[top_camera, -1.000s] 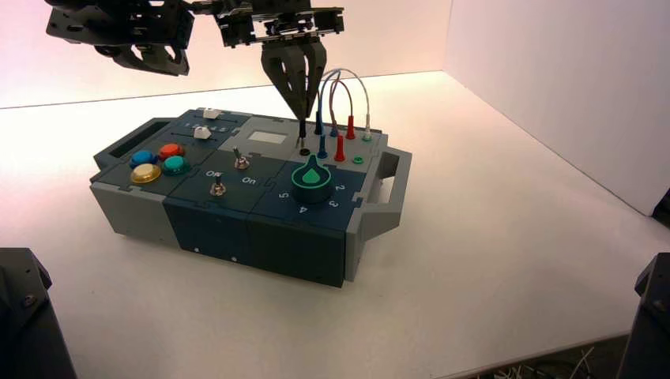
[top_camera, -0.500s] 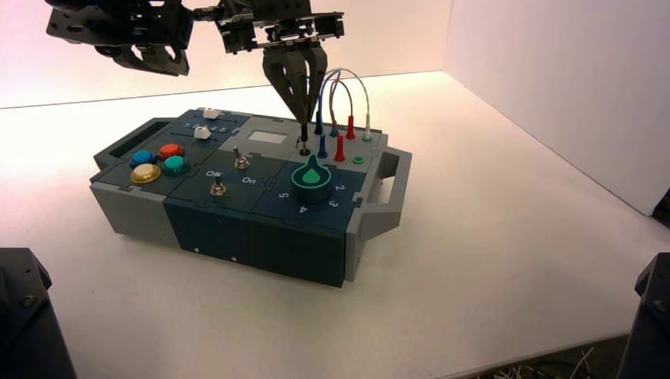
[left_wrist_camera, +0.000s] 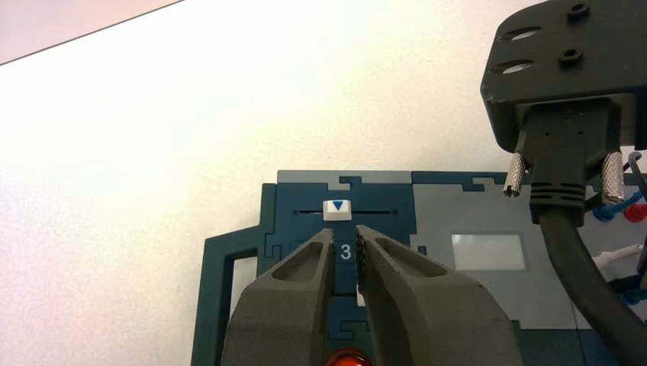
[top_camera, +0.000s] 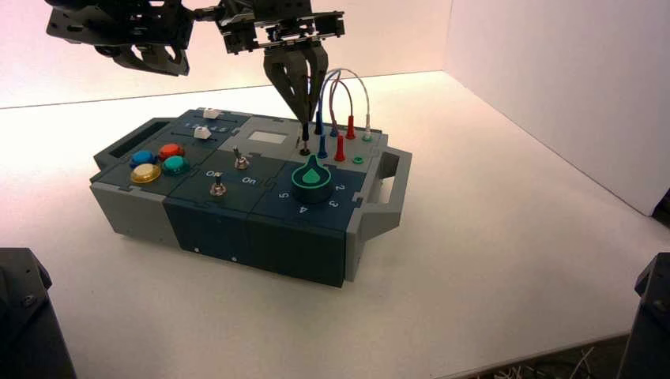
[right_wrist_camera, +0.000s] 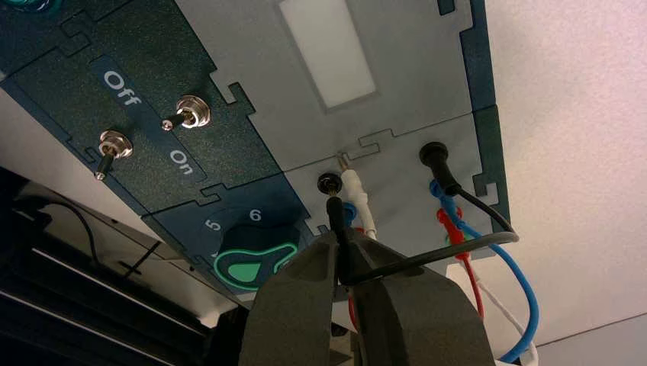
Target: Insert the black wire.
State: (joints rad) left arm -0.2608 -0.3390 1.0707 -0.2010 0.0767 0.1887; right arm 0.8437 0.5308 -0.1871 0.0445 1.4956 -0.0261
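Observation:
The black wire (right_wrist_camera: 427, 255) has one end seated in a rear socket (right_wrist_camera: 433, 155). Its free black plug (right_wrist_camera: 336, 219) (top_camera: 304, 134) is pinched upright in my right gripper (right_wrist_camera: 345, 252) (top_camera: 303, 110), which is shut on it. The plug's tip sits at the mouth of the black socket (right_wrist_camera: 329, 183) (top_camera: 305, 151) beside the grey display; how deep it sits is not visible. My left gripper (left_wrist_camera: 346, 236) (top_camera: 154, 59) hangs idle above the box's back left, over the white slider (left_wrist_camera: 337, 209), fingers almost together and holding nothing.
A white plug (right_wrist_camera: 355, 195) lies right beside the black socket. Blue (top_camera: 321, 146) and red (top_camera: 340, 148) plugs stand in the same row, with their leads arching behind. The green knob (top_camera: 311, 178) and two toggle switches (top_camera: 241, 163) lie nearer the front.
My right gripper has barely moved with the black plug, keeping its tip at the black socket. The left arm has not moved.

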